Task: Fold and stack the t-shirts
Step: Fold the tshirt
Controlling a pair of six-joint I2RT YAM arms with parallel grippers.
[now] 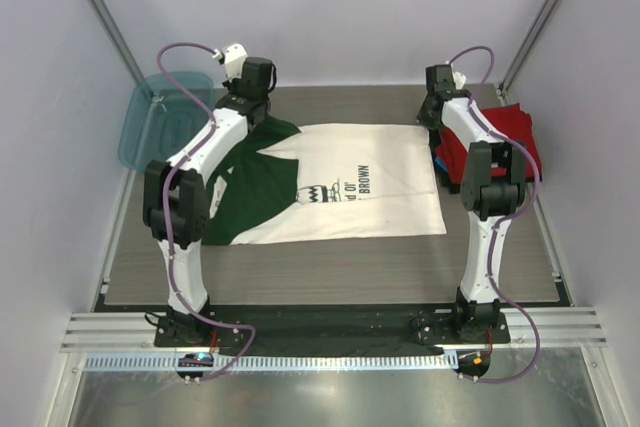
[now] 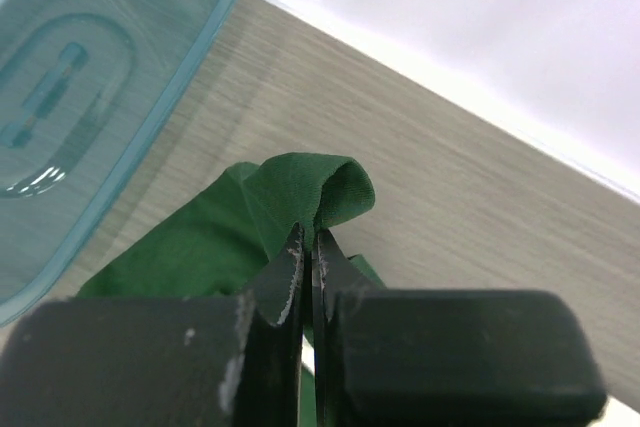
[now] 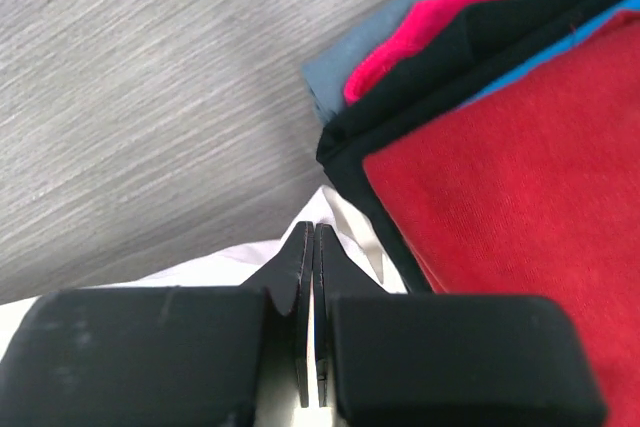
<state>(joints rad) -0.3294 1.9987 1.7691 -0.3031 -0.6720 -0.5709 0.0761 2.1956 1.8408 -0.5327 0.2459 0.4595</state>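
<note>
A white t-shirt [image 1: 350, 187] with dark green sleeves [image 1: 250, 187] and black chest print lies spread on the table. My left gripper [image 1: 252, 97] is shut on a fold of the green sleeve [image 2: 300, 197] at the shirt's far left corner. My right gripper [image 1: 436, 117] is shut on the shirt's white hem corner [image 3: 340, 232] at the far right. A stack of folded shirts [image 1: 505, 142], red on top with dark, blue and pink layers [image 3: 480, 37], lies right beside the right gripper.
A teal plastic tub [image 1: 160, 117] stands at the far left edge of the table; it also shows in the left wrist view [image 2: 90, 97]. White walls enclose the table. Metal rails run along the near edge.
</note>
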